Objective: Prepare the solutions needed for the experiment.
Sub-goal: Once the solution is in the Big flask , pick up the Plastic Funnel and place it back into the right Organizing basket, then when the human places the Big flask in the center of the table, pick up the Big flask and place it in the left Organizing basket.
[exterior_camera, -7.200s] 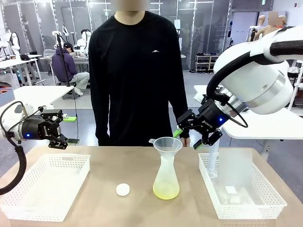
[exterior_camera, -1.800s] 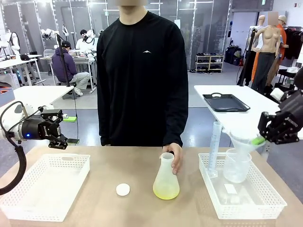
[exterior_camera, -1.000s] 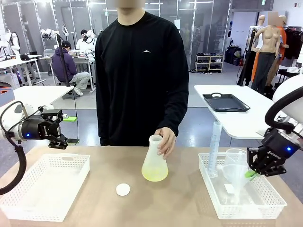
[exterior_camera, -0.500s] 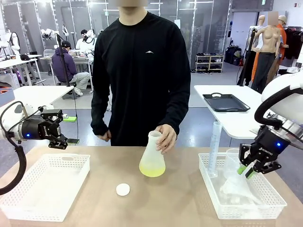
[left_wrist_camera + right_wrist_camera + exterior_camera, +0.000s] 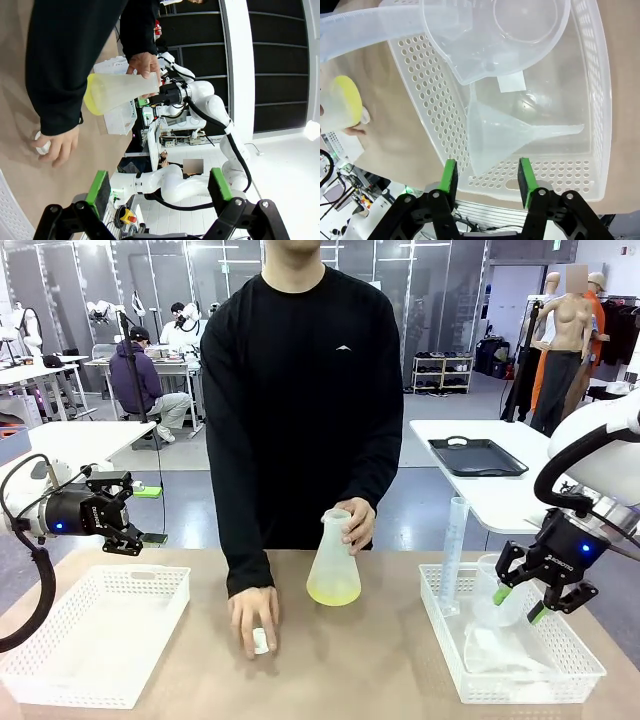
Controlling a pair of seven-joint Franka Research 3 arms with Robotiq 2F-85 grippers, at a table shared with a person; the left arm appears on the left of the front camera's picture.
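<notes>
Solution [image 5: 333, 592] in the person's held flask [image 5: 331, 545] looked ready for capping: the right claw [image 5: 520, 603], jaws parted and empty, had dropped the funnel [image 5: 500, 137] into the basket [image 5: 440, 625]; the left claw [image 5: 150, 515] gaped wide, empty.

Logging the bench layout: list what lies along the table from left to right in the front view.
Left white basket → person's hand over the white cap → conical flask of yellow-green solution, held by the other hand → graduated cylinder → right end effector above the right basket.

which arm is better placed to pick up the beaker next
Right, probably: the right tool hangs open just over the basket holding the beaker; the left tool sits across the table.
</notes>
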